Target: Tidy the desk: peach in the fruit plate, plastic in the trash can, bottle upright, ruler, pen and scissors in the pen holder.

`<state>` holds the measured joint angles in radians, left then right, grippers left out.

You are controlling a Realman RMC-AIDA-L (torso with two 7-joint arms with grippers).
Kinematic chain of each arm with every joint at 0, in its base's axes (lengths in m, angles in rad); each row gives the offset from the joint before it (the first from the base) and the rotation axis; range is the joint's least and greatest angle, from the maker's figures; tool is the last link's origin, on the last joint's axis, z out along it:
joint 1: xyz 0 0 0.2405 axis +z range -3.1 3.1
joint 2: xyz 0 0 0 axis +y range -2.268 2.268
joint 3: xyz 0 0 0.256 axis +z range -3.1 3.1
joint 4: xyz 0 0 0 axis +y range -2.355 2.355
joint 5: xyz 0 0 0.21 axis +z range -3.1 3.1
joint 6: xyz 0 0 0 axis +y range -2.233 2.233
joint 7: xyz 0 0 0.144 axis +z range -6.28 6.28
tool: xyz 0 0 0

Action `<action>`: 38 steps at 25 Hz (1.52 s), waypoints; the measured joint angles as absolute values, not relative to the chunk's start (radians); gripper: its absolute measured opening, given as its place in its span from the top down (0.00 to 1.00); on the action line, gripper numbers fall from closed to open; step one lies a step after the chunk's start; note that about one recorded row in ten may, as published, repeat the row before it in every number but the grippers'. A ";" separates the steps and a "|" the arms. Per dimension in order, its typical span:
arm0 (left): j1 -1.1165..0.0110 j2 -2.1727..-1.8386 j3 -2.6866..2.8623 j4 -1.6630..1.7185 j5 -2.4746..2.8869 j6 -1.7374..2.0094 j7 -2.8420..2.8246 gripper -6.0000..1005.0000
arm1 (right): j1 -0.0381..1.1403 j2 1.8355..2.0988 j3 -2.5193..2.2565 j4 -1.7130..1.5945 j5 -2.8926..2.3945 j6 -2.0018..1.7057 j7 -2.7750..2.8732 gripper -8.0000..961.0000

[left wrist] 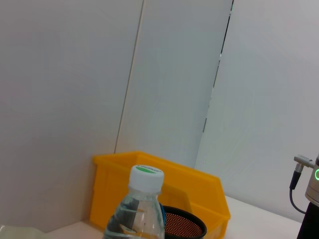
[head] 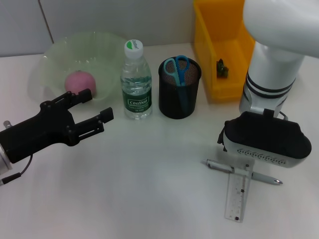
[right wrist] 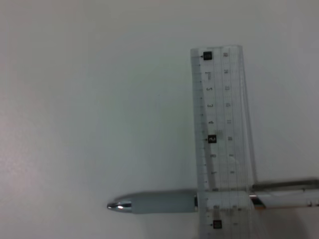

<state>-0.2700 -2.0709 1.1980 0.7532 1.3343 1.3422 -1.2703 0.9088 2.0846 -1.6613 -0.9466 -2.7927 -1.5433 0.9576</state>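
Peach: lies in the pale green fruit plate at the far left corner of the desk.

Bottle: stands upright, cap on, just right of the plate, near the far edge. It also shows in the left wrist view.

Pen holder: black mesh cup, just right of the bottle. The blue-handled scissors stand inside it, handles up.

Trash can: yellow bin at the far right of the desk. A small dark item lies on its floor; what it is cannot be told.

Ruler and pen: both lie flat near the front right corner. The clear ruler lies across the pen, the two touching where they cross. The right wrist view confirms this, with the ruler over the pen.

Left gripper: hovers over the left side of the desk, in front of the plate, fingers parted and holding nothing.

Right gripper: positioned directly above the far end of the ruler and the pen. Its dark housing hides the fingers, so their state cannot be told.
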 joint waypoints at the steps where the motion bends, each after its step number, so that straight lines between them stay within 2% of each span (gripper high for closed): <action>1: -0.270 -2.071 1.198 0.753 1.334 1.342 -1.270 0.19 | 0.909 2.085 -1.661 -0.946 -2.792 -1.541 0.957 0.16; 5: -0.271 -2.070 1.198 0.753 1.335 1.342 -1.270 0.19 | 0.909 2.085 -1.661 -0.937 -2.787 -1.515 0.956 0.16; 10: -0.273 -2.069 1.198 0.753 1.335 1.342 -1.270 0.19 | 0.912 2.085 -1.675 -0.918 -2.782 -1.496 0.959 0.37; 15: -0.273 -2.069 1.198 0.753 1.335 1.342 -1.277 0.19 | 0.913 2.085 -1.676 -0.915 -2.782 -1.495 0.961 0.51; 28: -0.272 -2.069 1.198 0.753 1.335 1.342 -1.281 0.19 | 0.893 2.088 -1.658 -0.949 -2.780 -1.494 0.966 0.55; 32: -0.272 -2.069 1.199 0.753 1.335 1.344 -1.281 0.19 | 0.860 2.088 -1.625 -1.026 -2.757 -1.515 0.987 0.59; 38: -0.275 -2.071 1.202 0.751 1.335 1.347 -1.281 0.19 | 0.800 2.082 -1.512 -1.187 -2.666 -1.605 1.014 0.59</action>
<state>-0.2751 -2.0707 1.2020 0.7513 1.3345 1.3471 -1.2814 0.8003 2.0821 -1.5117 -1.1873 -2.6656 -1.6054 1.0143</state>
